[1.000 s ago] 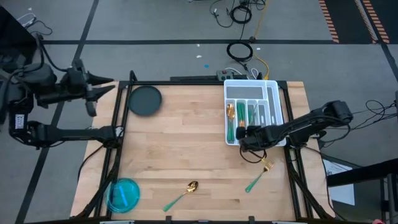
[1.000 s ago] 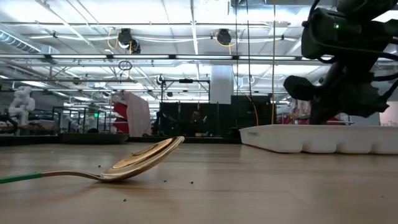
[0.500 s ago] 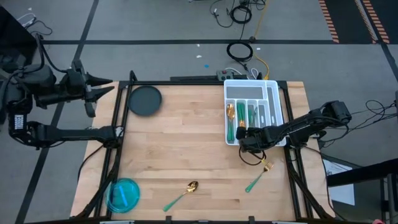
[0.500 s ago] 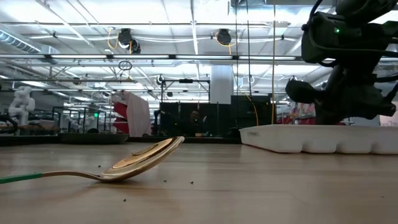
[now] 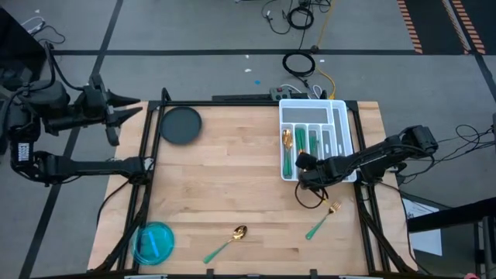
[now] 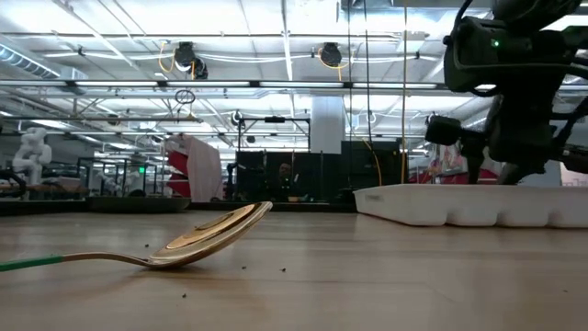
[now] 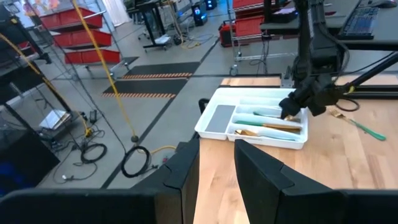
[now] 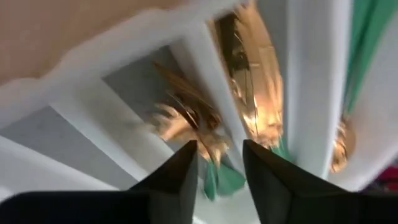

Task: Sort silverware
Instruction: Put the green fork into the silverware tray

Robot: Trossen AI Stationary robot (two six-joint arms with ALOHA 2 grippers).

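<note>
A white divided tray (image 5: 313,104) stands at the table's far right with several green-handled gold pieces of silverware (image 5: 298,147) in its compartments. My right gripper (image 5: 304,164) hangs open over the tray's near left corner, slanting down. In its wrist view a gold fork head (image 8: 186,118) lies in a compartment just beyond the fingers (image 8: 177,177). A spoon (image 5: 229,239) and a fork (image 5: 322,221) lie flat on the table near the front edge. My left gripper (image 5: 133,108) waits open, raised beyond the table's left edge. My right gripper stands open above the fork in the tray. A green handle end (image 8: 221,179) shows in the gap between its fingertips, and I cannot tell whether either finger touches it. The fingers come from above, slanting down from the table's right.
A dark round plate (image 5: 180,124) sits at the far left corner and a blue bowl (image 5: 153,242) at the near left corner. The wooden table between them and the tray is bare but for the spoon. Cables lie on the floor behind the table.
My right gripper has stayed over the tray's near left corner, rolled about its wrist and opened. Neither the spoon nor the fork on the table has moved.
</note>
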